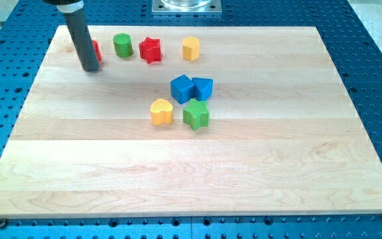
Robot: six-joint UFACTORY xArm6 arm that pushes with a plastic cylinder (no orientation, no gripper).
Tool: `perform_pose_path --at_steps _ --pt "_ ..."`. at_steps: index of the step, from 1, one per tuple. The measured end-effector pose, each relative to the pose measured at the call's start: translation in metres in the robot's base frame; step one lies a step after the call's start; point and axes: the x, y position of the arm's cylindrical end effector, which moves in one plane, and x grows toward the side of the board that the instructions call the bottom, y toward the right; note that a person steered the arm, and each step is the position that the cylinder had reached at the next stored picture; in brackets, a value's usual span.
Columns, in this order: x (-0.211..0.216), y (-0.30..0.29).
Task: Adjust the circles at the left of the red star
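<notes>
A red star [150, 50] lies near the view's top, left of centre. A green circle [123, 45] stands just left of it. A red circle [95, 50] lies further left, mostly hidden behind my rod. My tip [91, 68] rests on the board just below and in front of the red circle, touching or nearly touching it; I cannot tell which.
A yellow hexagon [191, 48] lies right of the red star. In the middle is a cluster: a blue cube [182, 88], a blue triangle-like block [203, 87], a yellow heart [161, 111] and a green star-like block [195, 114]. The wooden board [277, 166] lies on a blue perforated table.
</notes>
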Motion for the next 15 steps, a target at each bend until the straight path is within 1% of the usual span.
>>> perform_pose_path --at_steps 1,2,3,5,6,7,8,9,10,11,12,13,15 --pt "0.000 -0.007" --pt "0.000 -0.052" --pt "-0.020 -0.090" --pt "-0.027 -0.049" --pt "-0.034 -0.044" --pt "-0.061 -0.031" --pt "-0.065 -0.029" --pt "-0.114 -0.013" --pt "-0.127 0.021" --pt "-0.124 0.054" --pt "-0.109 0.054" --pt "-0.075 0.054" --pt "-0.075 0.054"
